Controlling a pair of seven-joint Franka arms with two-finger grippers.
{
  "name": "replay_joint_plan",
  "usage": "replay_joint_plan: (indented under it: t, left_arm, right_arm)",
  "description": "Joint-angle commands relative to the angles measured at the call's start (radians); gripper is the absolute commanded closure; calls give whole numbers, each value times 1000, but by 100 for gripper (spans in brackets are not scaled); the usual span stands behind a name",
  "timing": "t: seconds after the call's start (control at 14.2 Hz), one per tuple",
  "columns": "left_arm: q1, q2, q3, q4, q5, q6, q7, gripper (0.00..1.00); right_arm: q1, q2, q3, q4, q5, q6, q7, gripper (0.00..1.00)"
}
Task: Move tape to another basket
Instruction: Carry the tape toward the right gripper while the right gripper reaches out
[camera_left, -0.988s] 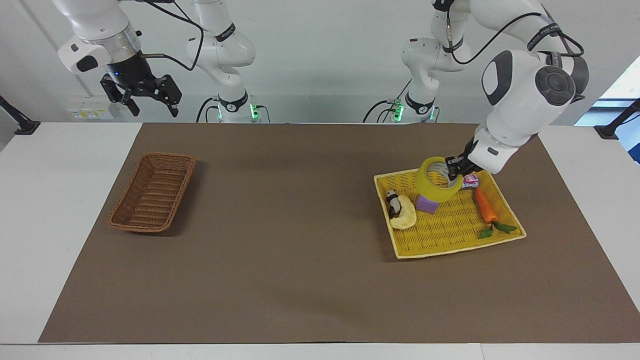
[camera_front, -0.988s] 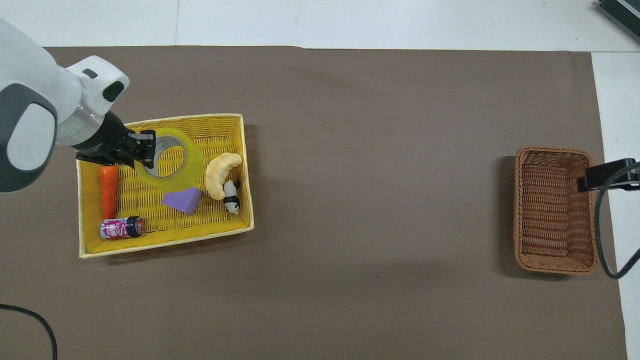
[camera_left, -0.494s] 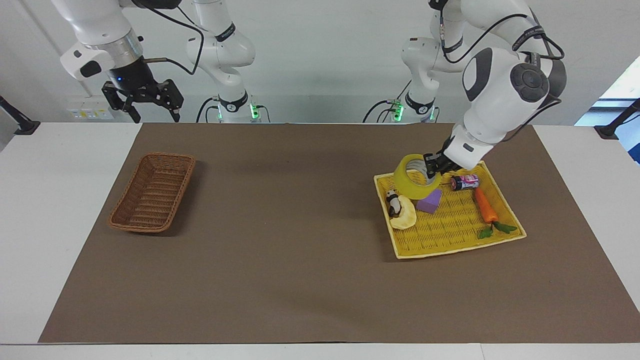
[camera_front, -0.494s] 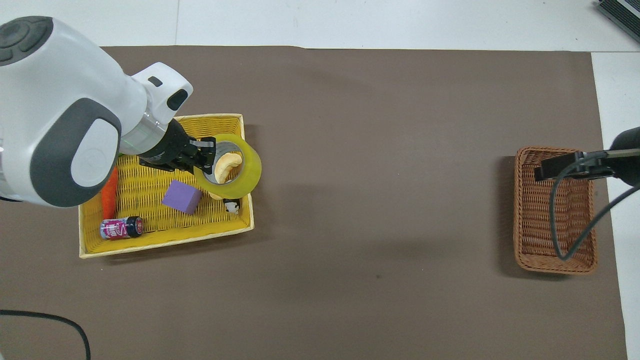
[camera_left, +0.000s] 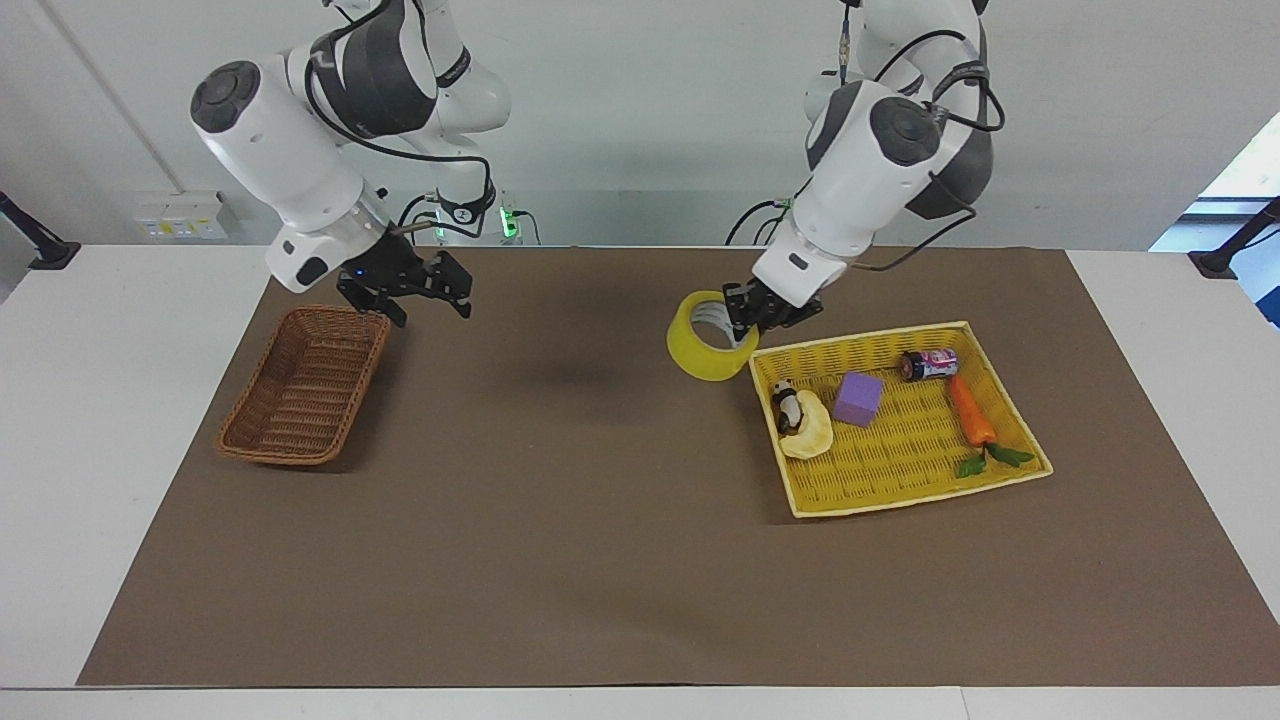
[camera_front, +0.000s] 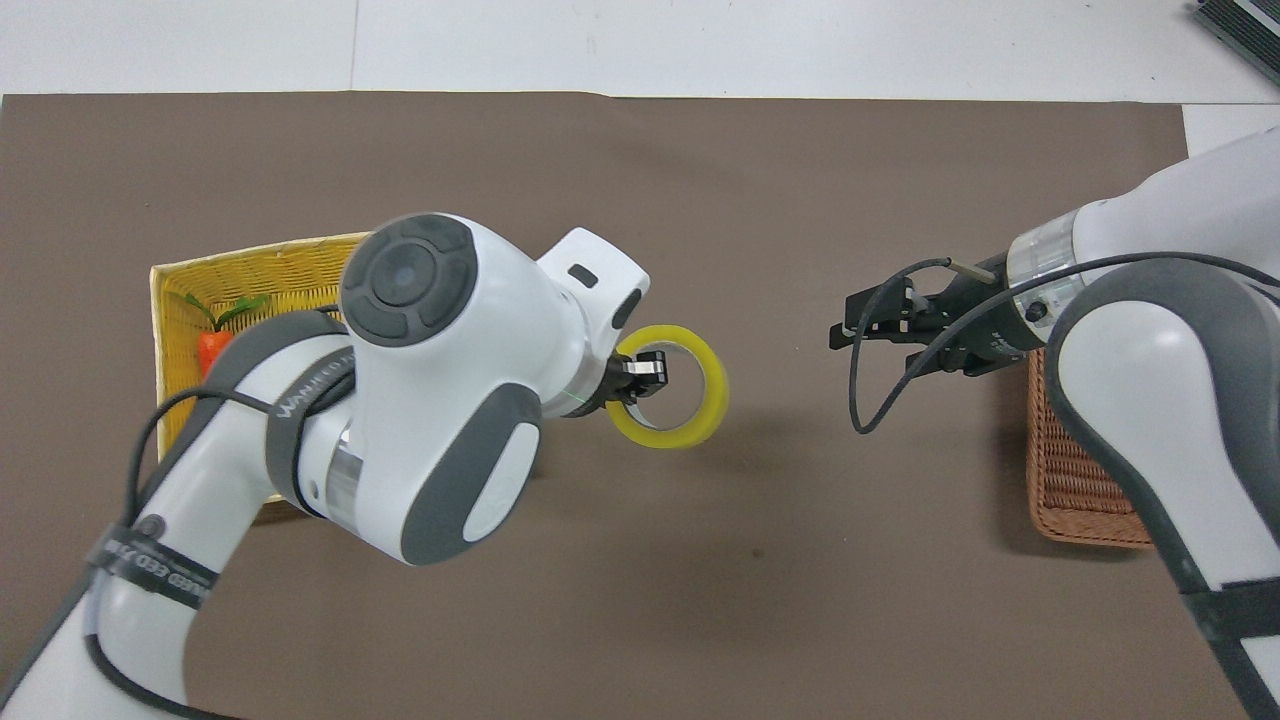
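Left claw (camera_left: 742, 318) clenched on yellow tape (camera_left: 703, 351) over bare worktop (camera_left: 560, 520); right claw (camera_left: 418, 296) spread, near basket (camera_left: 305, 385).

Yellow translucent tape (camera_left: 706, 351) with a white core. Brown wicker basket (camera_left: 306, 385). Bright yellow woven tray (camera_left: 905, 475) holds a purple cube (camera_left: 858, 399), orange carrot (camera_left: 970, 411) with green leaves, black-and-white panda (camera_left: 787, 404), pale crescent (camera_left: 812, 432), pink-labelled can (camera_left: 929, 364). Brown surface (camera_left: 560, 520) with white edges.
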Motion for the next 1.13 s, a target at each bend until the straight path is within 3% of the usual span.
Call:
replay_joint_plan:
  t: [0.0, 0.14, 0.49, 1.06]
  left_arm:
    - [-64, -7, 20, -67, -68, 106, -24, 100]
    - [-78, 7, 20, -67, -144, 127, -15, 100]
    - [-130, 33, 9, -53, -253, 247, -13, 100]
    - [-163, 35, -20, -38, -263, 308, -27, 100]
  right_arm:
    - [-32, -27, -1, -53, 100, 0, -2, 0]
    - [-36, -34, -1, -107, 171, 0, -102, 0]
    - [-77, -79, -2, -176, 177, -57, -256, 0]
    - [-117, -152, -4, -288, 201, -101, -352, 0]
